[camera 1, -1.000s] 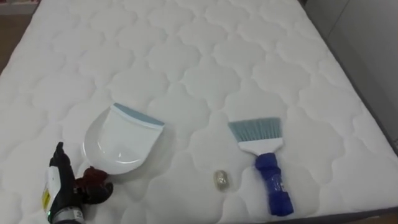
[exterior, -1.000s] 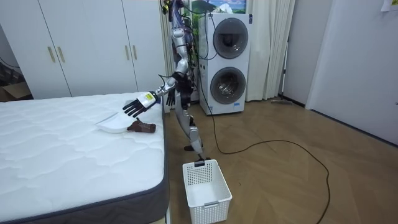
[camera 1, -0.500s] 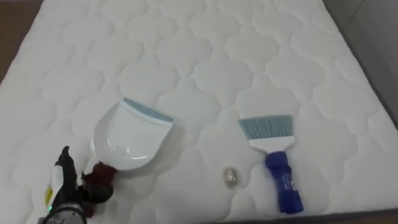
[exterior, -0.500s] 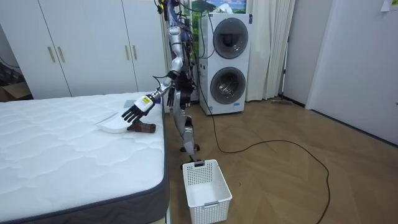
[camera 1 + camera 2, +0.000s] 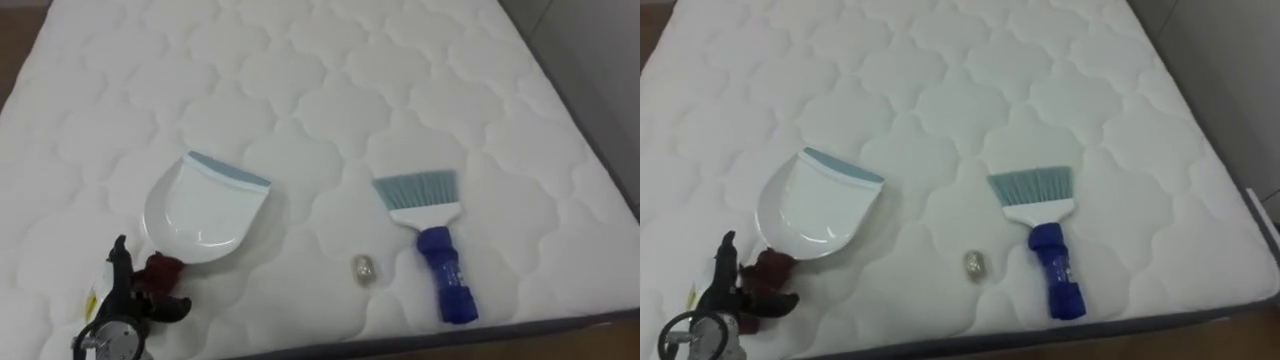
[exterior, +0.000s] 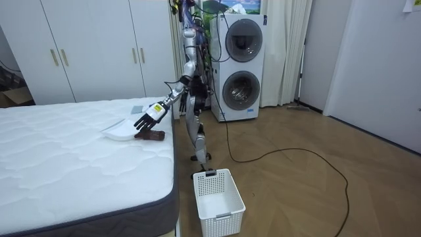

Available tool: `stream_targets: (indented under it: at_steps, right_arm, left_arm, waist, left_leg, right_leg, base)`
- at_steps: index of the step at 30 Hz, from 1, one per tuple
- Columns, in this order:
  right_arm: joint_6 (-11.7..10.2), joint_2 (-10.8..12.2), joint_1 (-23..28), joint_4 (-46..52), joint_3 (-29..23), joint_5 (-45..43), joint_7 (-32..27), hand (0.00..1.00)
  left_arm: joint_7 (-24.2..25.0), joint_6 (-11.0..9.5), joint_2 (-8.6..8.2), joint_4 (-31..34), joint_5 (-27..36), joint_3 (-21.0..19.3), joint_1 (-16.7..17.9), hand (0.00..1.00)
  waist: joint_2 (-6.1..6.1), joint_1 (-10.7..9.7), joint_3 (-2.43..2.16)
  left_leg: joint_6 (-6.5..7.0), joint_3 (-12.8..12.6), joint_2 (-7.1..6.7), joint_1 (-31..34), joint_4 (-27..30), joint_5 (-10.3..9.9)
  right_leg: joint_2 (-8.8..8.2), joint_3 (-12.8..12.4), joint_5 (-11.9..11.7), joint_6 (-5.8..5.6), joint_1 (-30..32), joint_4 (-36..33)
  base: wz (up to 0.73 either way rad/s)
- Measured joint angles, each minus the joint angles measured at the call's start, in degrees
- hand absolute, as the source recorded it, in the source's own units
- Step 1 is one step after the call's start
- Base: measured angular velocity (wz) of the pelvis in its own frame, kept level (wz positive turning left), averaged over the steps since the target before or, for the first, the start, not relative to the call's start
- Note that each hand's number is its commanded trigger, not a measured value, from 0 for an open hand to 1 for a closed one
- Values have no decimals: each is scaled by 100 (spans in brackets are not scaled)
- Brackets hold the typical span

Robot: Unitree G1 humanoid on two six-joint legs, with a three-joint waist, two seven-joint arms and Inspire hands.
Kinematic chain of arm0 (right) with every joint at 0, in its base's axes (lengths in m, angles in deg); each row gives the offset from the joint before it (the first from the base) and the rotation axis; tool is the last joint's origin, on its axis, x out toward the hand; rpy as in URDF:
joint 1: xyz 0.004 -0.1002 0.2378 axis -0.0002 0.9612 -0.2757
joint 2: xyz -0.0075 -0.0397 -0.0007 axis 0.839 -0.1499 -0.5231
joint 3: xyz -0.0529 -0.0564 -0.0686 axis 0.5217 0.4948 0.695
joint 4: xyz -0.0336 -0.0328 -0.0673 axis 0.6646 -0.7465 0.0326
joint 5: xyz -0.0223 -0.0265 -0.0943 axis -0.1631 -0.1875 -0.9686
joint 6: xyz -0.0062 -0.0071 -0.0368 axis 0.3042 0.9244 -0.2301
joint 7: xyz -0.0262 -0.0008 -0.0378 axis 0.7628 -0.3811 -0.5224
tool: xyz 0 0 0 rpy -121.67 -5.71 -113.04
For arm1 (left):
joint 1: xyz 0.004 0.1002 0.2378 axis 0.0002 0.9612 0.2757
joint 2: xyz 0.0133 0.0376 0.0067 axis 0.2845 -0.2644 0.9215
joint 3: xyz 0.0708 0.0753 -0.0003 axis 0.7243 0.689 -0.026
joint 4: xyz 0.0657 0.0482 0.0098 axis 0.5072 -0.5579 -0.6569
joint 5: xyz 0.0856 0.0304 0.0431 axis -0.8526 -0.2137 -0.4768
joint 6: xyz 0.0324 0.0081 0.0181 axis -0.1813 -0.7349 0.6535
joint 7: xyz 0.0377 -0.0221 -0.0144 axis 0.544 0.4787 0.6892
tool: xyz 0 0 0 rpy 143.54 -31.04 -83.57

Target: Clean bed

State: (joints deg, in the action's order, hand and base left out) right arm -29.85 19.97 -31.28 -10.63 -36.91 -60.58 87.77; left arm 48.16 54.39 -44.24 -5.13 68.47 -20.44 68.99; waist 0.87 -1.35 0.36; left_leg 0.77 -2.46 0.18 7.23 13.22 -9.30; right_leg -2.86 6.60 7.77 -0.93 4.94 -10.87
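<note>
White with a blue-grey lip, the dustpan [image 5: 205,210] lay where it had lain a second before, on the near left part of the bed [image 5: 300,70]. The brush [image 5: 432,235] and the small pale scrap [image 5: 363,267] had not stirred either. The slide you saw in the eye views was the camera's own.

What did change: in the room view the robot had been leaning towards the bed, and it stood straighter at the bed's side. Your left hand [image 5: 125,300] had drawn back a little towards the mattress edge.

The dustpan's long axis ran from near left to far right. Its lip pointed away from the robot and its dark red handle [image 5: 160,272] pointed back at the near edge. The brush lay well apart to the right, angled the other way. Its teal bristles faced the far side and its blue handle faced the robot. The scrap sat between the two, nearer the brush.

Your left hand hung over the dustpan's handle with fingers spread and released, grasping nothing. The room view showed it above the handle rather than around it.

A white basket [image 6: 219,193] stood on the wooden floor by the robot's feet.
</note>
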Motion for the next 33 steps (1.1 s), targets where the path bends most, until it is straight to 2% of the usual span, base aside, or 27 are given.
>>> stream_targets:
  at_steps: [9,16,26,33]
  right_arm:
    - [-2,2,-23,19,59,1,29,0]
    - [-2,7,-39,23,57,-33,20,0]
    - [-3,-2,-43,-26,121,8,-78,0]
    - [-14,-44,-90,-38,131,6,-125,0]
  left_arm:
    - [206,34,-57,-224,2,31,-56,0]
    - [339,34,-55,-221,-8,12,-54,0]
    - [323,34,-54,-240,0,3,-57,0]
    - [324,36,-52,-535,207,10,-317,0]
  waist:
    - [-6,-2,4]
    - [-22,50,6]
    - [-32,19,2]
    - [-64,18,17]
  left_leg:
    - [-10,27,9,7,-19,-11]
    - [-12,-31,15,-156,-66,-33]
    - [-7,-142,33,-167,-92,-44]
    - [-5,-176,52,72,-3,-50]
  right_leg:
    - [-4,137,14,-4,-14,8]
    - [-2,122,18,-3,-92,21]
    - [1,36,18,-2,-68,-10]
    - [-10,140,15,4,206,-137]
  base:
    - [4]
    - [-5]
    - [-5]
    - [-1]
